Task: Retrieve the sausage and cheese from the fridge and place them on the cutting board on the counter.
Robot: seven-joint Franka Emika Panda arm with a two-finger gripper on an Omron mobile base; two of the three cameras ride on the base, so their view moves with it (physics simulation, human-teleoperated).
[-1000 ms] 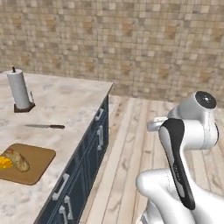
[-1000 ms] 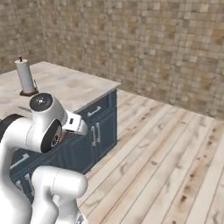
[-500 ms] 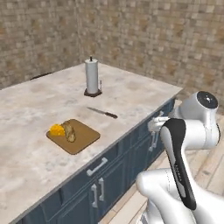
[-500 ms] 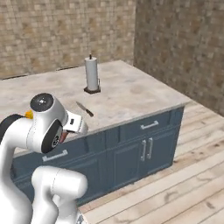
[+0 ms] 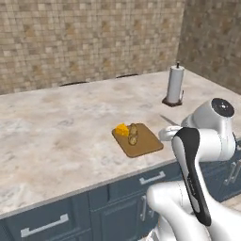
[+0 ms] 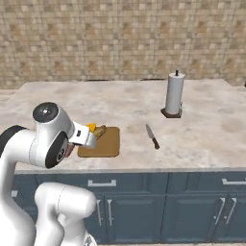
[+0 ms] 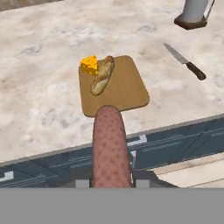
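My gripper is shut on the sausage, a reddish-brown cylinder that sticks out from between the jaws toward the counter's front edge. It hangs in front of the dark blue cabinets, short of the cutting board. The brown board lies on the beige counter near its front edge. The yellow cheese sits at the board's far left corner, touching a tan bread loaf. The fridge is out of view.
A knife lies on the counter to the right of the board. A paper towel holder stands behind it. Blue cabinet drawers with silver handles run below the counter edge.
The base has swung round, so both base views now face the counter head-on with the board near the middle. The gripper stays shut on the sausage.
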